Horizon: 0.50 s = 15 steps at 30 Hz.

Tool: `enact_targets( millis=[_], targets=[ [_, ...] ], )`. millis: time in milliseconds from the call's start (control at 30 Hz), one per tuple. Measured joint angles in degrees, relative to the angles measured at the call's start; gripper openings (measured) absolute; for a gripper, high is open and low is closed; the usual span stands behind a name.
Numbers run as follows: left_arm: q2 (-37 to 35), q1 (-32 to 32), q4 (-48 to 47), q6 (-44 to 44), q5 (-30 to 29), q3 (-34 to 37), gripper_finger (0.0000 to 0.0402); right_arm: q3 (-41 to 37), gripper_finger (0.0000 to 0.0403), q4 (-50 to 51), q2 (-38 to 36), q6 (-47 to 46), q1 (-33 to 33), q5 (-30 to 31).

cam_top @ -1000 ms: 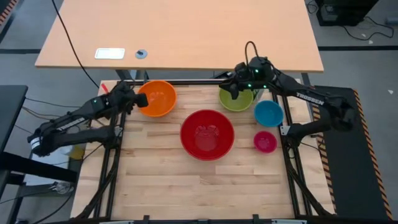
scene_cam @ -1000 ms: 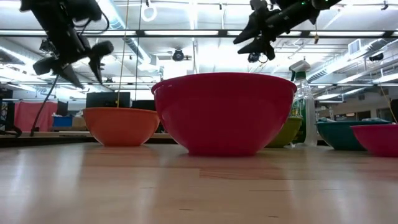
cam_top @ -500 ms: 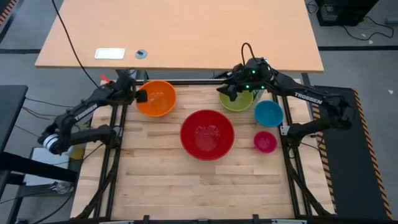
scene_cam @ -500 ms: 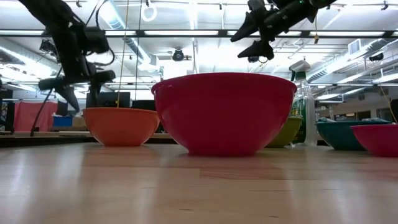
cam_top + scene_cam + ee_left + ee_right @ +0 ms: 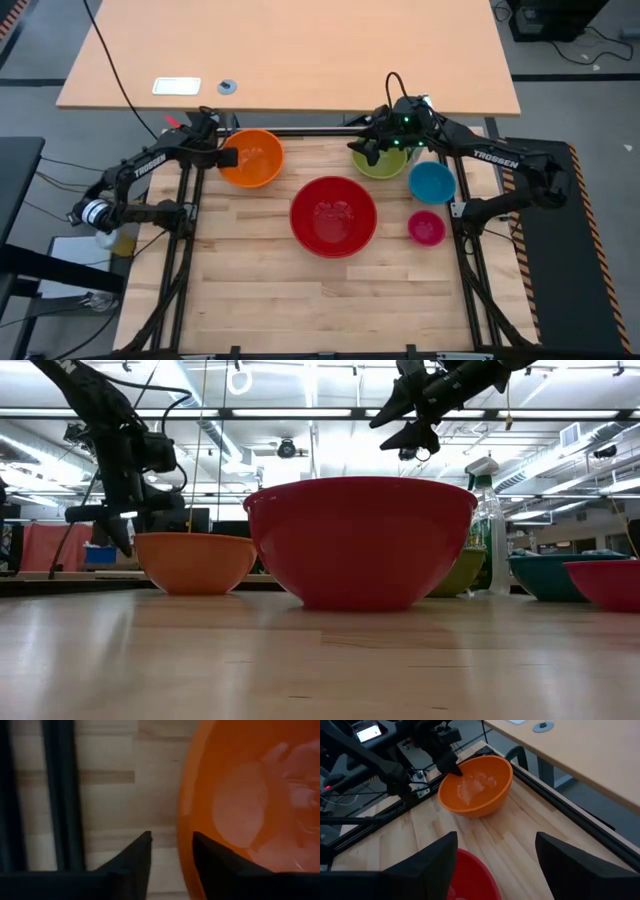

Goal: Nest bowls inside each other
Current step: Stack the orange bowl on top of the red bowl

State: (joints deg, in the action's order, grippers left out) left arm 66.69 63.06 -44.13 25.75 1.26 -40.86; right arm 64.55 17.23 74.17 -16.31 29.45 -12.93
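Note:
Five bowls stand on their bases on the wooden table: orange (image 5: pixel 250 158) at the far left, large red (image 5: pixel 333 215) in the middle, green (image 5: pixel 385 162), blue (image 5: pixel 432 182) and small pink (image 5: pixel 426 228) at the right. My left gripper (image 5: pixel 171 837) is down at the orange bowl's left rim (image 5: pixel 181 840), open, with one finger inside the bowl and one outside. My right gripper (image 5: pixel 375 150) hangs open above the green bowl's left side, high over the table (image 5: pixel 400 430), with nothing between its fingers (image 5: pixel 495 855). My left gripper straddles the orange bowl's left rim (image 5: pixel 182 820), coming steeply from above. A strip of table shows between the outer finger (image 5: pixel 137 860) and the rim. Whether the inner finger (image 5: pixel 210 860) touches the bowl's wall, I cannot tell. The bowl rests on the table.
A clear spray bottle (image 5: pixel 490 520) stands behind the green bowl at the far right. A black frame rail (image 5: pixel 300 131) runs along the table's far edge and down both sides. Bare wood lies in front of the red bowl (image 5: pixel 320 300).
My left gripper has sunk from above the orange bowl down to its left rim. Its wrist has swung toward the table's far edge and tipped to point more steeply down. The bowls have not moved.

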Motion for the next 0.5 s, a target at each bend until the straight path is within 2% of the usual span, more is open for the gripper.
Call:
enact_targets(
  millis=[200,500],
  targets=[
    [-0.15,-2.41,0.11,-0.58,3.59,-0.12,0.0020,0.00,0.0265,0.00,0.00,-0.01,-0.07,0.02],
    [-5.71,-9.13,-0.32,6.08,3.46,-1.75,0.0013,-0.04,0.0265,0.64,0.00,-4.07,-0.29,-1.11]
  ],
)
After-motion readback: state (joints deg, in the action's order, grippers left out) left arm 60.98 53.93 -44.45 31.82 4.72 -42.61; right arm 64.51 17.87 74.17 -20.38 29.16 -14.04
